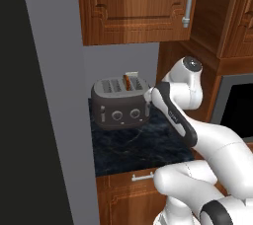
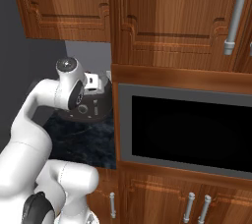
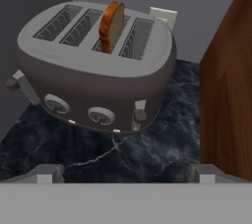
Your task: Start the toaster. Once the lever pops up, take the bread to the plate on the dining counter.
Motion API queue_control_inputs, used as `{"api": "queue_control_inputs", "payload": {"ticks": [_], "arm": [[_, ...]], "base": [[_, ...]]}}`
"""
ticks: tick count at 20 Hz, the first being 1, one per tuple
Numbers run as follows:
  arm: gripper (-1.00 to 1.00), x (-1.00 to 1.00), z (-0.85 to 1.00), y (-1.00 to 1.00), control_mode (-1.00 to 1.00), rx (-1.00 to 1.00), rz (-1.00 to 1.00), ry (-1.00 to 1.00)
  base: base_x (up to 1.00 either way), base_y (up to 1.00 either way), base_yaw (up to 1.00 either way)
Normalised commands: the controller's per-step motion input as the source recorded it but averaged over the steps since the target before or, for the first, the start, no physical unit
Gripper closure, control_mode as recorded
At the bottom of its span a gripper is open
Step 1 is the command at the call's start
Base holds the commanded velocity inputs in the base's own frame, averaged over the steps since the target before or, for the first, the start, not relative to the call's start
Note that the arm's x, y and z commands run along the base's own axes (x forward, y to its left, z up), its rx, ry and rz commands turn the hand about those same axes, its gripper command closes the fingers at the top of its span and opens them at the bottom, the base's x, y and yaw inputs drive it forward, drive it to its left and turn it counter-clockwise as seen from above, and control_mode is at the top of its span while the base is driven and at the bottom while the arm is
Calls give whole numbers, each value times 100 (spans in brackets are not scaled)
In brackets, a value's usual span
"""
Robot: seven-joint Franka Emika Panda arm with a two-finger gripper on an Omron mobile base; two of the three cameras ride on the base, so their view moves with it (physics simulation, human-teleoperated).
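The dark grey four-slot toaster sits on a small black marble counter. It also shows in the left base view and, partly behind my arm, in the right base view. One slice of bread stands upright in the third slot, its brown top sticking out. A lever juts from the toaster's front right, another from its left end. My gripper hovers in front of and above the toaster, open and holding nothing. The plate and the dining counter are out of view.
A wooden cabinet side stands close on the toaster's right, with a built-in oven beyond it. Wall cabinets hang overhead. A wall outlet is behind the toaster. A grey wall panel bounds the left.
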Motion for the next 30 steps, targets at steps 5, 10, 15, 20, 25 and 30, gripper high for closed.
{"api": "queue_control_inputs", "payload": {"ticks": [5,10,15,20,25,30], "arm": [[-100,1,-15,0,-100,0,0,0],[-100,0,-20,0,-100,0,0,0],[-100,6,-16,0,-100,0,0,0],[-100,26,-9,0,-100,0,0,0],[-100,29,-10,0,-100,0,0,0],[-100,15,-11,1,-100,0,0,2]], "base": [[0,0,0],[0,0,0],[0,0,0],[0,0,0],[0,0,0],[0,0,0]]}}
